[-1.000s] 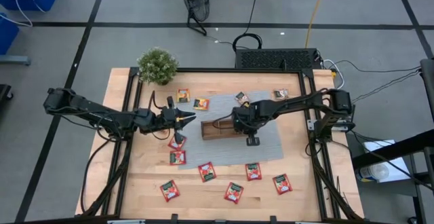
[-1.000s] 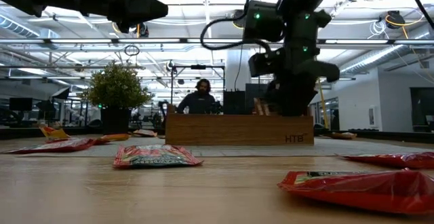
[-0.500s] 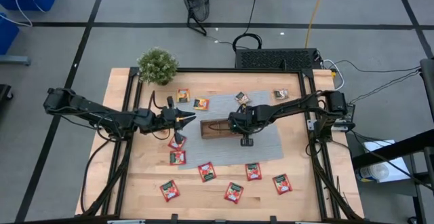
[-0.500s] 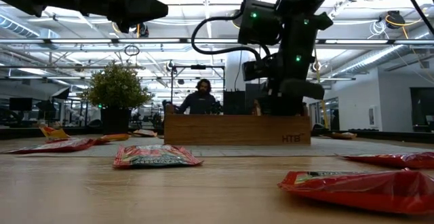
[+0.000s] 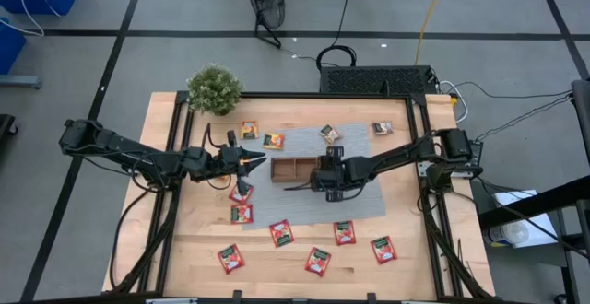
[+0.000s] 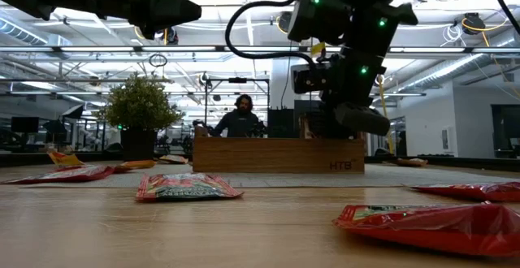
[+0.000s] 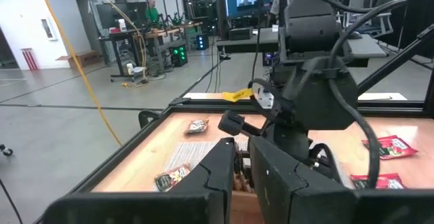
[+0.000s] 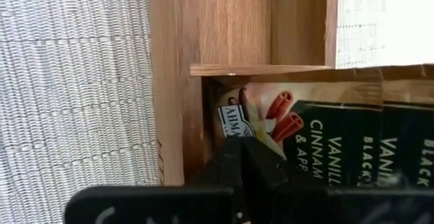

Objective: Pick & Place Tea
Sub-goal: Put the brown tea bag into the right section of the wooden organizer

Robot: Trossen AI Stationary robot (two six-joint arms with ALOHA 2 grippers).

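Since a moment ago, the right pincer (image 5: 324,177) has turned and shifted slightly and the wooden tray (image 5: 290,169) now lies square on the grey mat (image 5: 369,193). Its fingers are closed, over the tray's end compartment, where a tea sachet (image 8: 319,142) lies. The left pincer (image 5: 261,162) hovers beside the tray, nearly closed; whether it holds anything I cannot tell. Red sachets (image 5: 281,233) lie along the table's front.

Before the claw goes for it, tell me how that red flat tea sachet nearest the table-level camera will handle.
The red flat tea sachet probably weighs very little: it lies thin and low on the wooden table. Its puffed, crinkled wrapper suggests it flexes rather than staying stiff. The glossy foil may slip when pushed.
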